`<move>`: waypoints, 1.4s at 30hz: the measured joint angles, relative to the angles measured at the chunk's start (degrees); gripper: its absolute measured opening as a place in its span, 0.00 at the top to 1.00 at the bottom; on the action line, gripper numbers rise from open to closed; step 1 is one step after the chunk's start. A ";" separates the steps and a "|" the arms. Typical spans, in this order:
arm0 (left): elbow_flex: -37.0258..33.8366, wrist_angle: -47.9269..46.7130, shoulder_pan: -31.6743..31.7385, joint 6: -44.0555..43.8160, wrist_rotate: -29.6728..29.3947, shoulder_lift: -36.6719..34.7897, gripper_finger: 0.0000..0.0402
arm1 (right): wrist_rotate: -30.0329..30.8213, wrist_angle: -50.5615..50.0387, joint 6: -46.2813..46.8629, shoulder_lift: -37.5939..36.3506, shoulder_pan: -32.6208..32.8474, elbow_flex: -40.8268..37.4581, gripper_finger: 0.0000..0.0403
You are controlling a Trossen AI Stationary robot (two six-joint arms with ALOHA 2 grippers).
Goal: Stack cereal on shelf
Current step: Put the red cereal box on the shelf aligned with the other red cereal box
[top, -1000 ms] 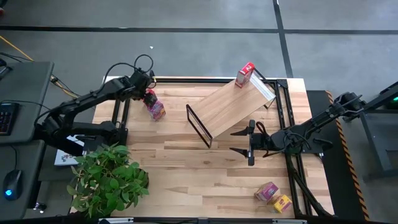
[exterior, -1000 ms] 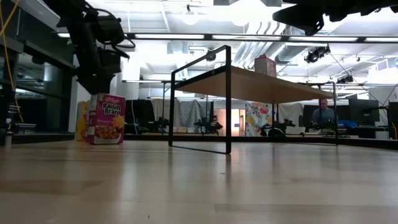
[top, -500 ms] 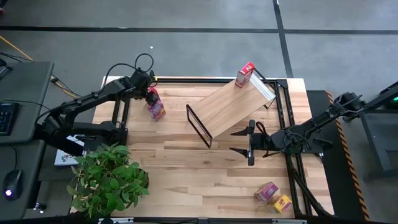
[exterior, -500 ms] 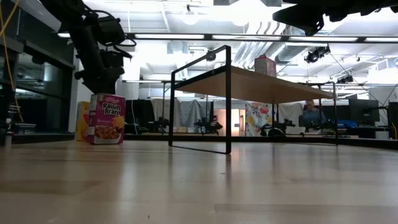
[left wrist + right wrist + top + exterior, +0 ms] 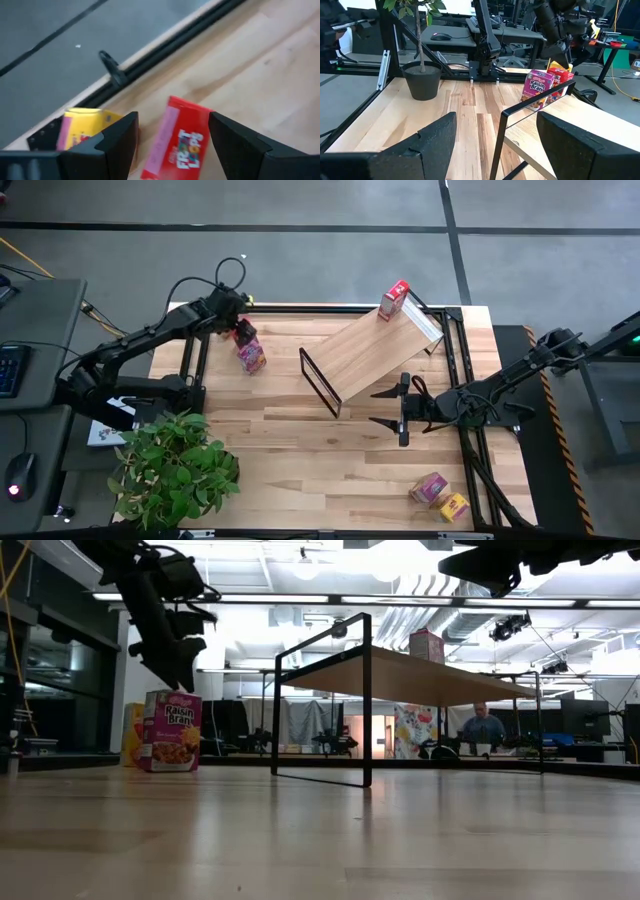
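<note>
High view: red box (image 5: 395, 301) at shelf (image 5: 375, 352) far corner edge.

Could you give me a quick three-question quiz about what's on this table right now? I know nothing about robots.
1. True or false: a red cereal box stands on the shelf.
2. How many cereal boxes sit on the bare tabletop on the right gripper's side? A: one. B: two. C: four.
3. Fill in: the right gripper waits beside the shelf with its fingers ___.

Key
1. True; it stands at the shelf's far end.
2. B: a pink box and a yellow box, side by side in the corner.
3. Open.
</note>
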 joint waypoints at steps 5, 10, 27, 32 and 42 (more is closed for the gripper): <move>0.00 0.99 0.00 -1.07 -1.00 0.00 0.42 | 0.00 -0.40 0.00 0.00 0.00 0.00 0.34; 0.00 0.94 0.00 -0.87 -0.72 0.00 0.42 | 0.67 -0.98 0.20 0.00 0.00 0.00 0.34; 0.04 -0.08 0.02 -1.56 -1.08 0.63 0.30 | 0.94 -1.01 0.16 0.00 0.00 0.00 0.34; 0.04 -1.67 0.48 -1.40 0.88 2.27 0.30 | 0.98 -1.03 0.20 0.00 0.00 0.00 0.34; 0.04 1.46 1.49 0.95 4.37 7.23 0.30 | 0.99 -1.16 0.20 -0.01 0.00 0.00 0.34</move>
